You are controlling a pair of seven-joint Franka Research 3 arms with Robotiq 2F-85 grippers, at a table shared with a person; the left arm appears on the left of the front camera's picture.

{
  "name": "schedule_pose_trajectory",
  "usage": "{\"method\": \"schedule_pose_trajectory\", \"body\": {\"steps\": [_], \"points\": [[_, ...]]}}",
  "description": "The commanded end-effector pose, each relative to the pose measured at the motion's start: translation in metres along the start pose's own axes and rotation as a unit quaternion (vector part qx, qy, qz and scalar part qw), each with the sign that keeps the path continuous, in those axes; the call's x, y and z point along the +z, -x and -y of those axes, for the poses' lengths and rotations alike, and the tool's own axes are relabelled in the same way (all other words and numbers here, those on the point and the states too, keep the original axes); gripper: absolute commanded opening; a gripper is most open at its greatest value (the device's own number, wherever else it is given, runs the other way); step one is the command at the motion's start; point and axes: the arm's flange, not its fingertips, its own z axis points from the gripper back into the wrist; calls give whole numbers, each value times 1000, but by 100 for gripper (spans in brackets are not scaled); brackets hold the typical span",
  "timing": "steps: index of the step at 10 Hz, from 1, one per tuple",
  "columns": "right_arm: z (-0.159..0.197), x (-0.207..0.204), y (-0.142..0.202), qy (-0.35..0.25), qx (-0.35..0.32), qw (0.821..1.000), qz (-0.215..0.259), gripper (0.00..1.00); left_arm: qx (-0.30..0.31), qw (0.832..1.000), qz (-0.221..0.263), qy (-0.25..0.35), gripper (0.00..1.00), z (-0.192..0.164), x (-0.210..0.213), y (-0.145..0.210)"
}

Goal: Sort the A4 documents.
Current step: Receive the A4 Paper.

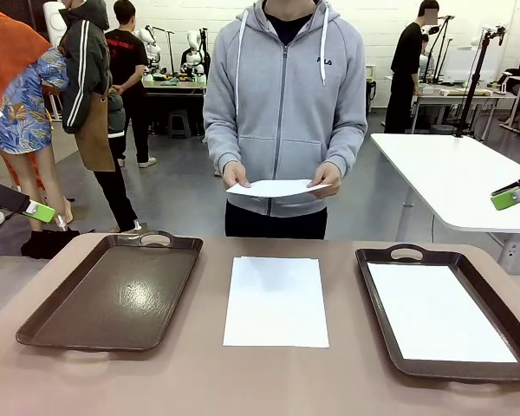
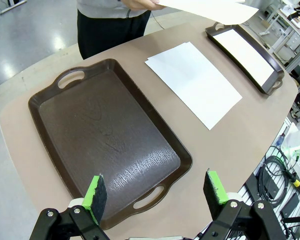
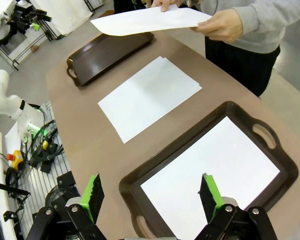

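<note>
Two brown trays (image 1: 113,295) flanked a stack of A4 documents (image 1: 276,301) on our tan table (image 1: 269,381); the right tray (image 1: 468,371) held one A4 sheet (image 1: 438,312). A person's hands (image 1: 328,179) held another sheet (image 1: 273,187) above the far edge; the grey hoodie (image 1: 282,95) read FILA. Beyond lay grey floor (image 1: 182,199) and white tables (image 1: 451,173). Our left gripper (image 2: 155,190) and right gripper (image 3: 151,192) gaped wide, holding nothing.

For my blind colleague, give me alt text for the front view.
A person across the table holds a white sheet. On the table, loose sheets lie between two brown trays: the left tray is empty, the right tray holds paper.
</note>
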Motion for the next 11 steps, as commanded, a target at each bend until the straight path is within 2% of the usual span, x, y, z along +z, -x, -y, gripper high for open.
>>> {"method": "schedule_pose_trajectory", "body": {"steps": [1,11], "points": [[-1,-1,1,-5,1,1000,-2,100,-5,1000,5,4,100,-2,-1,0],[-1,-1,1,-5,1,1000,-2,100,-5,1000,5,4,100,-2,-1,0]]}}
